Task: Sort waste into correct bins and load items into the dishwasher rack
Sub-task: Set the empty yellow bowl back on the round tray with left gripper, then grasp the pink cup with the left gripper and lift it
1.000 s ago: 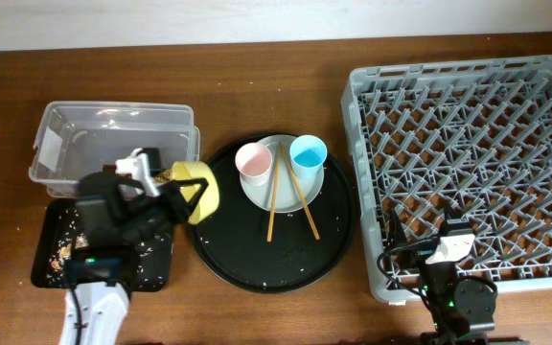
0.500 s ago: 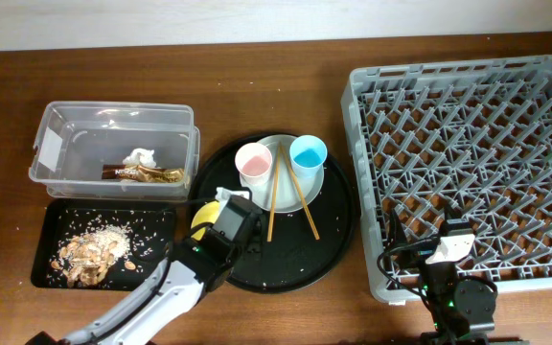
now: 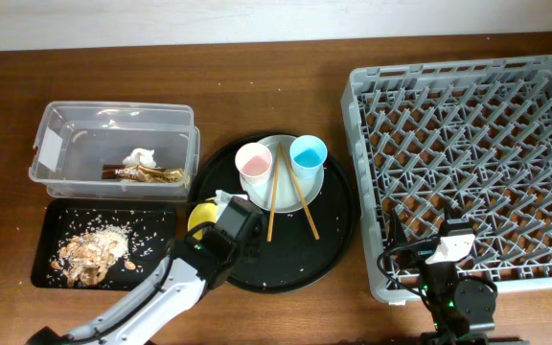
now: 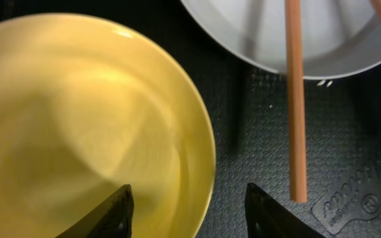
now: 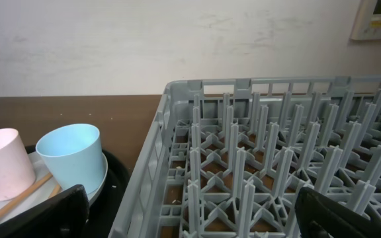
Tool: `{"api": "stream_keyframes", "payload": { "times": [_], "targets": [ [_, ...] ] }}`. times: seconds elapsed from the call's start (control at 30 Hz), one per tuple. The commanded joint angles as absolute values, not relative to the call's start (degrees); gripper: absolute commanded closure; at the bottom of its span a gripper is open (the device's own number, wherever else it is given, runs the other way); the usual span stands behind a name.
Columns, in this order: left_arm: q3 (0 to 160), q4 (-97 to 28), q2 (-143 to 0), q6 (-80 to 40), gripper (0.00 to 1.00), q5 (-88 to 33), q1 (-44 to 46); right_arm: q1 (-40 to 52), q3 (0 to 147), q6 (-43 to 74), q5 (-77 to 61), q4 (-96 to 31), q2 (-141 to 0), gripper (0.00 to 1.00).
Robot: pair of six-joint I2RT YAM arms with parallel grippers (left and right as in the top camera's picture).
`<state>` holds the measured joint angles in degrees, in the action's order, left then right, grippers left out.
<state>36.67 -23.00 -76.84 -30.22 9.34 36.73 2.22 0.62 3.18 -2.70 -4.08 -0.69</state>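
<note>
The yellow bowl (image 3: 199, 213) (image 4: 78, 119) rests upright on the left edge of the round black tray (image 3: 295, 254). My left gripper (image 3: 217, 205) (image 4: 187, 198) is open, one finger inside the bowl's rim and one outside. On the white plate (image 3: 286, 196) stand a pink cup (image 3: 254, 163) and a light-blue cup (image 3: 309, 151) (image 5: 71, 155), with two chopsticks (image 3: 272, 196) leaning across. My right gripper (image 3: 453, 244) (image 5: 190, 211) is open at the near-left corner of the grey dishwasher rack (image 3: 468, 144).
The clear tub (image 3: 51, 120) at the far left holds a white napkin (image 3: 142, 156) and a brown-and-gold wrapper (image 3: 142, 173). In front of it, the shallow black tray (image 3: 151, 259) holds beige food scraps (image 3: 89, 247). Crumbs lie scattered on the round tray.
My left arm swung right from over the bins to the round tray, carrying the yellow bowl. The bowl now sits on the tray and the jaws have parted.
</note>
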Motion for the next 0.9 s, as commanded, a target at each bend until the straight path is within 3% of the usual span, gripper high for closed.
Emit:
{"api": "stream_keyframes", "payload": {
  "times": [0.0, 0.1, 0.23, 0.43, 0.67, 0.73, 0.77, 0.8, 0.87],
  "targets": [
    [46.61, -28.23, -74.89, -26.37, 0.44, 10.35, 36.6, 1.85, 0.32, 3.44, -3.01, -4.25, -0.36, 0.02],
    [55.59, -32.99, -74.87, -23.86, 0.41, 10.44, 36.58, 1.85, 0.32, 3.44, -3.01, -4.25, -0.36, 0.02],
    [55.72, -24.62, -74.87, -23.9, 0.41, 16.32, 35.03, 1.85, 0.32, 3.44, -3.01, -4.25, -0.51, 0.01],
    [55.72, -19.14, -79.22, -23.9, 0.41, 14.17, 26.94, 1.85, 0.32, 3.44, -2.98, -4.25, -0.64, 0.02],
    [55.72, -10.48, -95.94, -23.9, 0.52, 14.15, 26.94, 1.85, 0.32, 3.44, -3.01, -4.25, -0.69, 0.02],
    [55.72, -10.57, -97.41, -23.88, 0.65, 14.17, 26.94, 1.85, 0.32, 3.44, -3.01, -4.25, -0.69, 0.02],
    [55.72, -10.5, -97.38, -23.88, 0.78, 14.17, 26.94, 1.85, 0.32, 3.44, -3.01, -4.25, -0.69, 0.02],
    [55.72, -10.48, -97.27, -23.9, 1.0, 14.15, 26.94, 1.85, 0.32, 3.44, -3.01, -4.25, -0.69, 0.02],
    [55.77, -10.5, -97.25, -23.88, 1.0, 14.17, 26.94, 1.85, 0.32, 3.44, -3.01, -4.25, -0.69, 0.02]
  ]
}}
